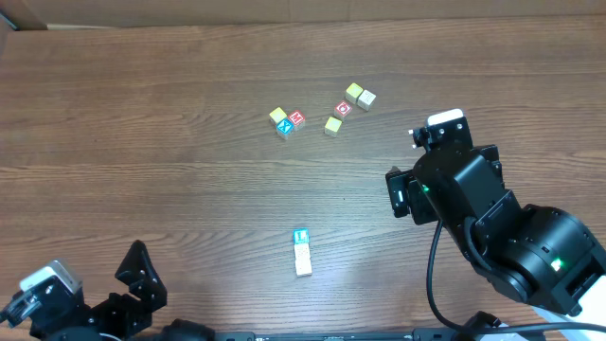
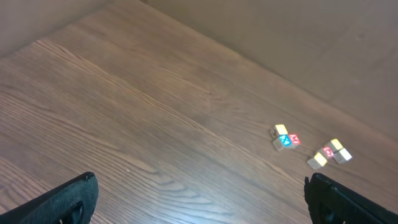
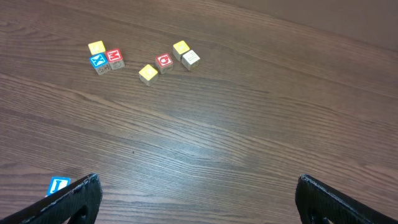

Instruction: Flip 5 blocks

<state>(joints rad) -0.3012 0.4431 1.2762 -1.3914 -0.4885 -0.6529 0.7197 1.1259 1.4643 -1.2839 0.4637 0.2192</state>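
Several small blocks lie on the wooden table. A yellow block (image 1: 277, 115), a blue one (image 1: 284, 127) and a red one (image 1: 297, 118) touch in a cluster. To their right are a yellow block (image 1: 333, 125), a red one (image 1: 344, 109), a yellow one (image 1: 353, 92) and a white one (image 1: 366, 98). Nearer the front, a blue block (image 1: 301, 236) heads a short row of pale blocks (image 1: 303, 260). My left gripper (image 2: 199, 183) is open over bare wood at the front left, far from every block. My right gripper (image 3: 198, 182) is open and empty, right of the blue front block (image 3: 58, 185).
The right arm's bulky black body (image 1: 492, 227) fills the table's right front part. The left arm (image 1: 104, 308) sits at the front left corner. The table's far edge (image 1: 284, 23) runs along the back, with a pale wall behind.
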